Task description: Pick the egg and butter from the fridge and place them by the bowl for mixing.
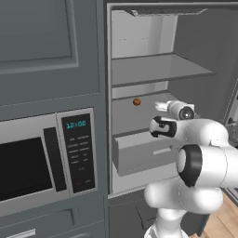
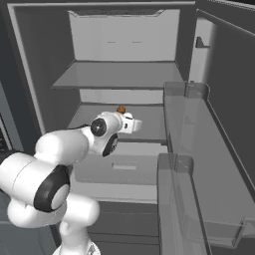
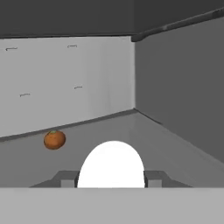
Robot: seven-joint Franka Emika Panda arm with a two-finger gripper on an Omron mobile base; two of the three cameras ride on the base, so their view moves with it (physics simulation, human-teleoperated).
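Hand view is showing the two dark fingers [image 3: 111, 179] sitting narrowly apart, one on each side of the small white rounded egg [image 3: 112, 165], pressing against its flanks; the egg is filling the gap between them, so I judge it is being held rather than merely framed. Gripping across the egg's width is probably what is keeping such a round thing from rolling out.

Beyond the egg, to its left and farther back, a small reddish-brown ball [image 3: 54, 139] is resting on the grey shelf [image 3: 175, 146], well apart from the egg and close to the white back wall. That ball is no part of the job and is lying clear of the fingers.

Outward again, the left base view is showing the white arm reaching into the tall dark grey fridge [image 1: 218, 56] at the level of that middle shelf, with the egg's shelf lying just above the light grey drawer [image 1: 139, 153]. The fridge door is standing open to let the arm in.

Neither the butter nor the bowl can be made out, so the egg is apparently the first item in hand, with its carry to the bowl not yet begun.
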